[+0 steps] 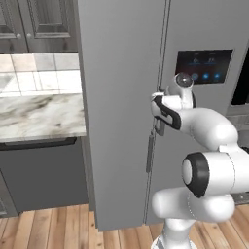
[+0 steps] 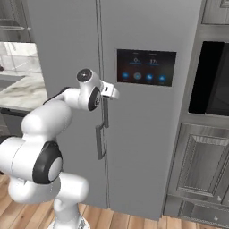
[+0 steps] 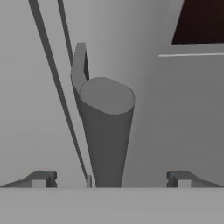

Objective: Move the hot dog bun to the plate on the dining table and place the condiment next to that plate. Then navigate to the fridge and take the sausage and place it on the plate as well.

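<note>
In the left base view the fridge (image 1: 121, 97) stands with both doors shut, a marble worktop (image 1: 39, 114) to its left, and the hand (image 1: 159, 127) is up against the seam between the doors, at the handles. In the right base view the hand (image 2: 107, 96) sits at the top of the door handle (image 2: 102, 134), left of the dark panel (image 2: 146, 67). In the hand view the fingertips (image 3: 43, 178) stand wide apart on either side of the grey handle (image 3: 105, 135), not gripping it.

The fridge (image 2: 147, 134) is seen across the middle of the frame, its 2 doors shut and a dark panel (image 2: 146, 67) set right of the seam. The gripper (image 2: 107, 91) is held at the handle (image 2: 102, 134) just left of centre. A dark wall oven (image 2: 210, 80) is shown at the right edge.
</note>
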